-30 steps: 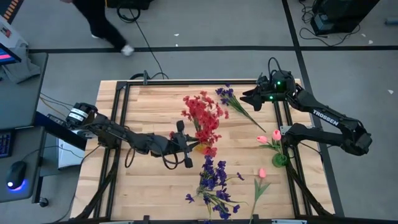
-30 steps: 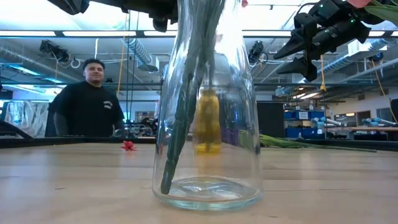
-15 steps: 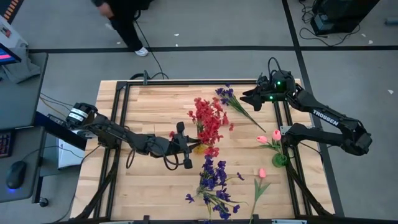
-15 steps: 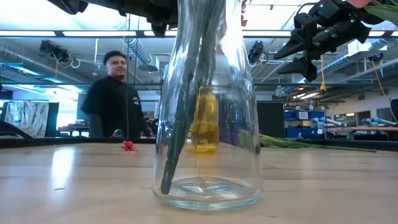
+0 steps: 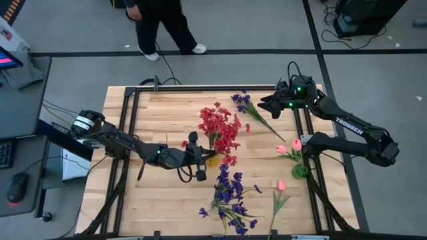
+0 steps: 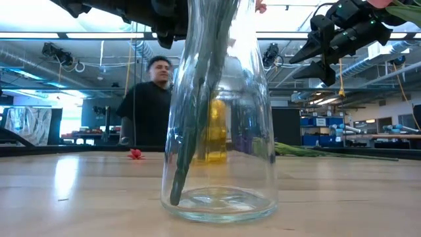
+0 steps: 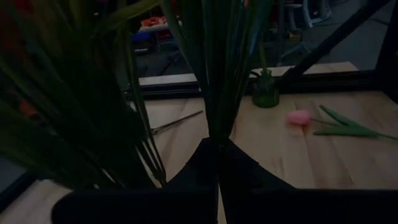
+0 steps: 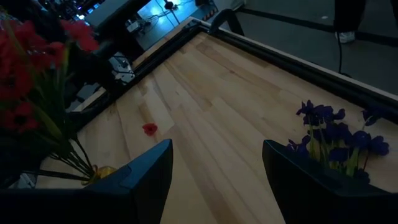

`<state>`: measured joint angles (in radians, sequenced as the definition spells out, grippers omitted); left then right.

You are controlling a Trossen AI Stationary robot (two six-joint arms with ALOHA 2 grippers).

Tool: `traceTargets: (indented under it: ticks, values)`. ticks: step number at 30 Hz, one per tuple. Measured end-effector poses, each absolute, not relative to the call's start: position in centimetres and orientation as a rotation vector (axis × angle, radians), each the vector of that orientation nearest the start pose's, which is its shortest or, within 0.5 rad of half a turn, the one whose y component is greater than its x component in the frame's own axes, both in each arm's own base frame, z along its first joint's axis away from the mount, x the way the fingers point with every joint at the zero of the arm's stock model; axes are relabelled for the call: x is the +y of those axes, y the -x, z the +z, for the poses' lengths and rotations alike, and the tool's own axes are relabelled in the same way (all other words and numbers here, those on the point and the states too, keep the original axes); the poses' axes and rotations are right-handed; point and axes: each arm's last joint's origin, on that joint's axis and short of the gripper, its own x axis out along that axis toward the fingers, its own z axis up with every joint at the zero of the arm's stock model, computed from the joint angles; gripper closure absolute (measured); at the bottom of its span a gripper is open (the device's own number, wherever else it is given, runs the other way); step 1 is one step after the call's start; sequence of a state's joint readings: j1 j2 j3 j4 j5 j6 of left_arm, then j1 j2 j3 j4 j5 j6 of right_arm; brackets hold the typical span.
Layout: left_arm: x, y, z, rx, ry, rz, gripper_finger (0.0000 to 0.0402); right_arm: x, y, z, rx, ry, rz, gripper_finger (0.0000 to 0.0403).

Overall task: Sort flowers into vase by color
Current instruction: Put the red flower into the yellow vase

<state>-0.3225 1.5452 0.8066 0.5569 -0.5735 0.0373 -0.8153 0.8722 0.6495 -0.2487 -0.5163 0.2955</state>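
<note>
— Claw state first: the left claw (image 5: 200, 160) is seen pressed together on thin green stems (image 7: 214, 93), with the clustered red blooms (image 5: 221, 130) held over the yellowish vase (image 5: 213, 159) at mid-table. The right claw (image 5: 265, 105) is held apart and empty above the far right corner of the pale wooden table (image 5: 167, 113).

— Where are the other flowers placed?

— Dark purple blooms (image 5: 230, 190) are stood in the clear glass vase (image 6: 219, 131) near the front edge. Another purple sprig (image 5: 243, 101) is left lying near the right claw. Pink tulip-like buds (image 5: 288, 149) are set in a small green vase (image 5: 300, 171), and one pink bud (image 5: 281, 186) lies loose beside it.

— What could be spoiled from here?

— The yellowish vase could be tipped if the stems are dragged sideways while gripped, since the bunch is top-heavy. If the stems are let go before they are seated, the red sprigs could be spilled across the table. A red petal (image 8: 149, 129) is already seen loose on the wood, so more could be shed by rough handling. The left arm could also be brushed against the purple bunch close by.
</note>
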Motion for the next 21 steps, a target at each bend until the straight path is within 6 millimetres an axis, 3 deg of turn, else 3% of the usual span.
traceTargets:
  ticks: [15, 21]
  values:
    - [-8.86, -31.38, 23.24, 0.137, -0.025, 0.252, 0.0365, -12.5, -13.74, 26.78, 0.329, -0.582, -0.349, 0.0147]
    - [-8.86, -31.38, 23.23, 0.132, 0.019, 0.255, 0.0336, -12.5, -13.74, 26.79, 0.328, -0.582, -0.349, 0.0147]
